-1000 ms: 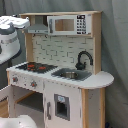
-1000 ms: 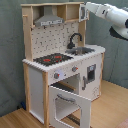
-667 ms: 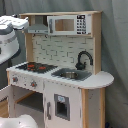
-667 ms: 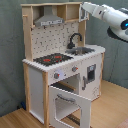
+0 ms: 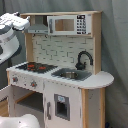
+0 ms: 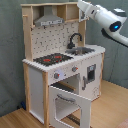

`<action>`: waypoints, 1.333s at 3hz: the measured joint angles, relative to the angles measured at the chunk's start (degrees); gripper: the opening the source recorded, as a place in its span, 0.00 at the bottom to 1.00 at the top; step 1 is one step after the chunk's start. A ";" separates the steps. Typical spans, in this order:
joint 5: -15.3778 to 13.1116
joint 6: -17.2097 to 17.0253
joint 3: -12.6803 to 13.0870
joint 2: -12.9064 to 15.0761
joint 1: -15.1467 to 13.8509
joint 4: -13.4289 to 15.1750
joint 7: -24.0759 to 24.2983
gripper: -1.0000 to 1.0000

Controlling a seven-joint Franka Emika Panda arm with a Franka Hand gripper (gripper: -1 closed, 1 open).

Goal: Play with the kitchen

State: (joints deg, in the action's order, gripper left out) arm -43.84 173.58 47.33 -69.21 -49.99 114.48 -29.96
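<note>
The kitchen [image 5: 60, 75] stands upright, the white arm [image 5: 12, 30] near its top left corner.

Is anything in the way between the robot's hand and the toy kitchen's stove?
Nothing visible blocks it. In the second exterior view the arm reaches in at the top shelf of the kitchen, beside the microwave. Below lies open space down to the red-ringed hob. Only the oven door hangs open, lower down.

No text, label, brand, number or sign can be read in either exterior view. In the first exterior view, upper middle of the frame, the toy microwave [image 5: 68, 24] on the kitchen [image 5: 60, 75] has a small panel of dark marks at its right side, too blurred to make out as characters
</note>
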 joint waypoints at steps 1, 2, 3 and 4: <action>0.00 -2.51 1.64 -1.54 -4.52 -3.43 5.35 1.00; 0.03 -5.70 3.20 -3.12 -8.36 -7.13 10.56 1.00; 0.05 -9.78 4.57 -4.68 -11.15 -10.32 15.87 1.00; 0.08 -13.80 5.89 -5.98 -12.86 -12.51 21.56 1.00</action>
State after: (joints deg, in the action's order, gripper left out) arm -43.76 159.78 53.23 -75.18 -62.86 101.97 -8.41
